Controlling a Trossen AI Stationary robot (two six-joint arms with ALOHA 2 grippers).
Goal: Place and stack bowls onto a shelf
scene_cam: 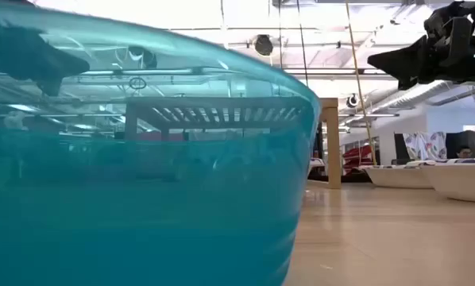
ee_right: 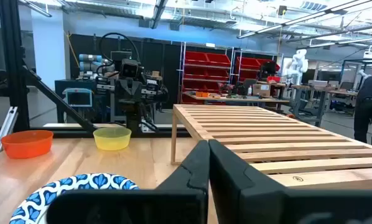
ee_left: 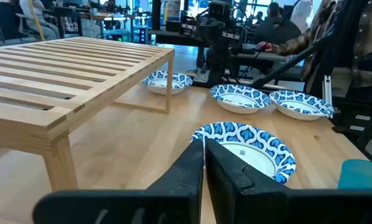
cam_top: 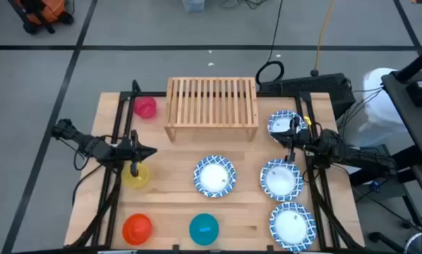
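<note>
The light-wood slatted shelf [cam_top: 211,102] stands at the table's far middle. Blue-patterned bowls rest on the table: one in the middle [cam_top: 214,176], three along the right side [cam_top: 285,121] [cam_top: 281,178] [cam_top: 292,224]. Pink [cam_top: 146,107], yellow [cam_top: 135,176], orange-red [cam_top: 137,228] and teal [cam_top: 204,228] bowls sit on the left and near side. My left gripper [cam_top: 150,151] [ee_left: 204,158] hovers shut above the yellow bowl, pointing toward the table's right. My right gripper [cam_top: 281,135] [ee_right: 208,155] hovers shut over the far-right blue bowl, pointing left.
In the low view the teal bowl [scene_cam: 134,159] fills most of the picture. Black frame rails [cam_top: 116,141] run along both sides of the table. Bare wood lies between the shelf's front and the middle blue bowl. People and benches show in the room beyond.
</note>
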